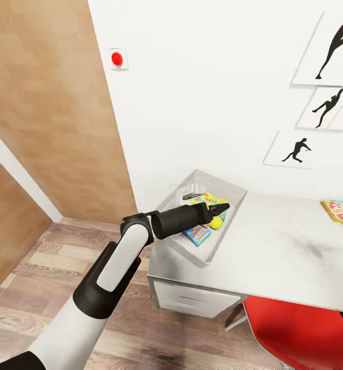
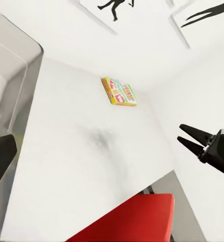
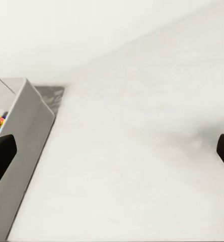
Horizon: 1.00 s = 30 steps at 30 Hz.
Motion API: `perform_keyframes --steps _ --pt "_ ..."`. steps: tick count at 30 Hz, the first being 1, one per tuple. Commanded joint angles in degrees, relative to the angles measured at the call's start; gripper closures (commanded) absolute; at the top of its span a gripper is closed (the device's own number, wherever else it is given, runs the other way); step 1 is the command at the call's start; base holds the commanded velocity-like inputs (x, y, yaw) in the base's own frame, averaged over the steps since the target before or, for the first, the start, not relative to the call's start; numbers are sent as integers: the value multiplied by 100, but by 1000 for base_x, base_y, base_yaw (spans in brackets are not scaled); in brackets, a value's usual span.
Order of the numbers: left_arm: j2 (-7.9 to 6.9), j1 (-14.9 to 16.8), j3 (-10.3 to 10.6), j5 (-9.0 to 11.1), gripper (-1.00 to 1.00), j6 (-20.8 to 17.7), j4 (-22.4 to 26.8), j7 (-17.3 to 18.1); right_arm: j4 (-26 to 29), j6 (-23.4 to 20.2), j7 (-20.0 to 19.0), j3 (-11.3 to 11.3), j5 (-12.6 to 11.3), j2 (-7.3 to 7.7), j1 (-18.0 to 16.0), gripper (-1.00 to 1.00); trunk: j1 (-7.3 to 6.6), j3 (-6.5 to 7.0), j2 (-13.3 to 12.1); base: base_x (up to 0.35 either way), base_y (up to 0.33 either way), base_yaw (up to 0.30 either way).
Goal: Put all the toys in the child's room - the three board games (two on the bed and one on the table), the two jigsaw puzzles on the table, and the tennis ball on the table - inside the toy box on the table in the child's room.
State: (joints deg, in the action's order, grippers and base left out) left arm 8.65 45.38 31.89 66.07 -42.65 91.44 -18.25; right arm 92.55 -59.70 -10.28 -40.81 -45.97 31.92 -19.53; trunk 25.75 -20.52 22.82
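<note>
Hovering over the toy box (image 1: 228,198) with left gripper (image 1: 223,208), fingers spread wide open
Sitting just beneath its tip, inside: tennis ball (image 1: 216,222), beside puzzles; board game (image 1: 339,209) lying well apart on table (image 1: 274,246)

The left arm (image 1: 114,267) has white, rounded shell segments joined by black collars, a black cylindrical wrist, and a black left gripper (image 1: 220,208) with tapering pointed fingers.

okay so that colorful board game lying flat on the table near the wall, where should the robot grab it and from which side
The board game is a thin flat box lying face up on the table, with nothing touching it. Probably best to come from above and pinch across its narrower width, one finger on each long edge. The right gripper is already near it, jaws open.
</note>
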Motion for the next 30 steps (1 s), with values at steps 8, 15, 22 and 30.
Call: perform_keyframes --steps 8,15,22,30 --pt "-11 -90 65 91 -100 94 13 -98 0 -30 -214 -22 75 24 48 -100 3 -10 11 0 0 -277" --pt "-36 -211 5 121 -100 126 14 -65 0 -30 -247 12 78 15 58 -100 3 -10 11 0 0 -284" --pt "-47 -341 -71 143 -100 148 14 -80 0 -30 -251 97 79 -20 62 -100 3 -10 11 0 0 -286" --pt "-58 -355 -82 134 -100 150 14 -102 0 -30 -247 143 81 -26 57 -100 3 -10 11 0 0 -287"
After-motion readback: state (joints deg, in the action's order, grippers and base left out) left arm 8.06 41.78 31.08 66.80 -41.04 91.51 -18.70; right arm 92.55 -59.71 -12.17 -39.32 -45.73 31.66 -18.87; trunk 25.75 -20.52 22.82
